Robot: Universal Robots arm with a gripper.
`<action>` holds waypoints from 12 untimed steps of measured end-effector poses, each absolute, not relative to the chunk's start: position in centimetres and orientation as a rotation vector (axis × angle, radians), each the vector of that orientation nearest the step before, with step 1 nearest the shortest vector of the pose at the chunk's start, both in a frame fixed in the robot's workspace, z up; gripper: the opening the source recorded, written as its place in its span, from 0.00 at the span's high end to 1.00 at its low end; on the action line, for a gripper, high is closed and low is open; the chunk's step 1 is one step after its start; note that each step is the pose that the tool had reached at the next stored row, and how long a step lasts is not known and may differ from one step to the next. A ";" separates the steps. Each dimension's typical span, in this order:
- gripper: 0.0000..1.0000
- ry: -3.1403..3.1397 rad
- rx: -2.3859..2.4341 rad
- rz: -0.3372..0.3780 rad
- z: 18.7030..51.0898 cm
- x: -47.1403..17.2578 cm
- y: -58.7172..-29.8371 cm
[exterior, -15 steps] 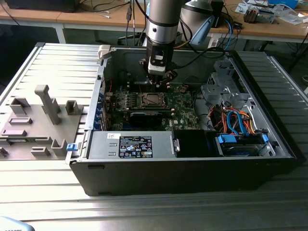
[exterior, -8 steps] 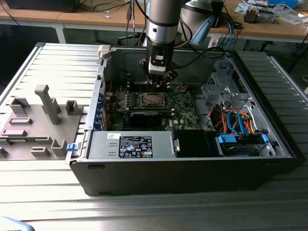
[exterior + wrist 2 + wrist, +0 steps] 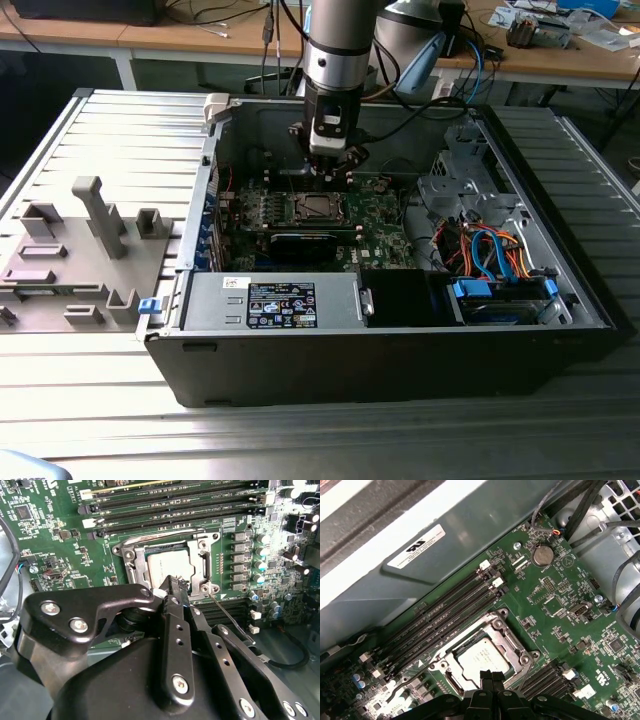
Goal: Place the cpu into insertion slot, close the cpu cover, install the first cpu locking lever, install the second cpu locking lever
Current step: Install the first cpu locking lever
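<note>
Computer case is lying open on the worktop, with the motherboard sitting inside. The cpu is sitting in the insertion slot, with the cpu cover lying down around it. Memory slots are running just beside. Gripper is hovering above the slot's edge.

Ribbed silver metal table is carrying everything. Open black computer case is lying on it in the middle, open side facing up. Grey fixture plate with upright blocks is sitting flat on the table, just beside the case, at the exterior view's left.
</note>
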State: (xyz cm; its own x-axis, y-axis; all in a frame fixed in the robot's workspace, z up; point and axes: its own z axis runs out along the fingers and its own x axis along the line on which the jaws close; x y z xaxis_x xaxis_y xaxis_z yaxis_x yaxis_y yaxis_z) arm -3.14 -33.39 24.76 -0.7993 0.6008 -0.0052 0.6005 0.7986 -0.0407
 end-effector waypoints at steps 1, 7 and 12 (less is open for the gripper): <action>0.89 -2.973 -0.989 0.063 24.8 -3.1 -33.4; 0.89 -2.978 -0.973 0.063 24.8 -3.1 -33.4; 0.89 -2.983 -0.960 0.063 24.8 -3.1 -33.4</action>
State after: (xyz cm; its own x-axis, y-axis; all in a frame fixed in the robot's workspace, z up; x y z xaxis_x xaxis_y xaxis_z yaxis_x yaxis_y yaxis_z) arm -3.14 -33.39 24.75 -0.8124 0.5831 -0.0052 0.5828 0.8116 -0.0407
